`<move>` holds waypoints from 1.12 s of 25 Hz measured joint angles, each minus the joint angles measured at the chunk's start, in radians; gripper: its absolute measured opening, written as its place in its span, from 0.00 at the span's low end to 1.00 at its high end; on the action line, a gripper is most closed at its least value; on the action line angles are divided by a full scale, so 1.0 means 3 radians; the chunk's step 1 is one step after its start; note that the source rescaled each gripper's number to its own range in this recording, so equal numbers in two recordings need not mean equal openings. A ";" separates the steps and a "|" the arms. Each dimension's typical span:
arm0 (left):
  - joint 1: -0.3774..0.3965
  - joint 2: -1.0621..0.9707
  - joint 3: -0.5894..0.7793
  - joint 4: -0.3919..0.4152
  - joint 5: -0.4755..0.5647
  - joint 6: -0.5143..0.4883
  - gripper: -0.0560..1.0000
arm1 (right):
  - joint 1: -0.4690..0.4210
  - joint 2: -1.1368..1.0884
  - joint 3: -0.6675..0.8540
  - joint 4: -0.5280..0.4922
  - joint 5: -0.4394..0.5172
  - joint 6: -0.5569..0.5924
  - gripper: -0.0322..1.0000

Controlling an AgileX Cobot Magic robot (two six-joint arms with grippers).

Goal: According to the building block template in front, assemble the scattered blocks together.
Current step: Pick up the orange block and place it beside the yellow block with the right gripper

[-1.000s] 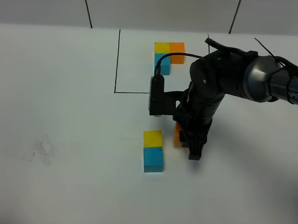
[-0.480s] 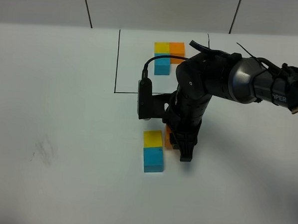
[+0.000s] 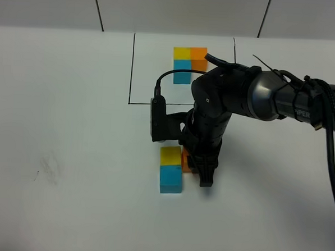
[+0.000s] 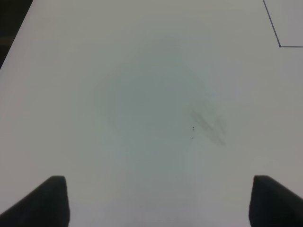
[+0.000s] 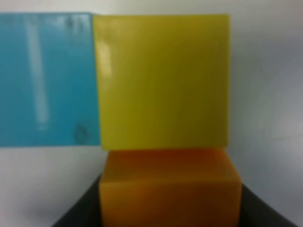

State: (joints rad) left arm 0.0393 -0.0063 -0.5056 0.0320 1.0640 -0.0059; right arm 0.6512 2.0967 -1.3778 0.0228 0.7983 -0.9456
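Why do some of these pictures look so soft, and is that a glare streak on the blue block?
Right wrist view: the camera is very near, so the yellow block and orange block blur; a pale reflection streaks the blue block. Left wrist view: bare table, hazy, with a faint smudge. Exterior high view: sharp, even light, soft shadows.

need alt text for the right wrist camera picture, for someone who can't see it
Close-up of an orange block held between the dark fingers of the right gripper, pressed up against a yellow block. A blue block sits flush beside the yellow one on a white table.
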 joint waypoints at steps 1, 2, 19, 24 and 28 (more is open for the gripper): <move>0.0000 0.0000 0.0000 0.0000 0.0000 0.0000 0.66 | 0.0000 0.0029 0.0000 0.0000 -0.0023 0.0000 0.22; 0.0000 0.0000 0.0000 0.0000 0.0000 0.0000 0.66 | 0.0000 0.0046 0.0000 0.0000 -0.0047 0.0000 0.22; 0.0000 0.0000 0.0000 0.0000 0.0000 0.0020 0.66 | 0.0000 0.0135 -0.0032 0.0095 -0.0171 0.0002 0.22; 0.0000 0.0000 0.0000 0.0000 0.0000 0.0020 0.66 | 0.0000 0.0128 -0.0032 0.0131 -0.0106 0.0074 0.22; 0.0000 0.0000 0.0000 0.0000 0.0000 0.0020 0.66 | -0.0006 0.0044 -0.0029 0.0079 0.0035 0.0306 0.59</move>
State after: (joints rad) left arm 0.0393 -0.0063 -0.5056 0.0320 1.0640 0.0000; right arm 0.6494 2.1100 -1.3863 0.0466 0.8087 -0.8537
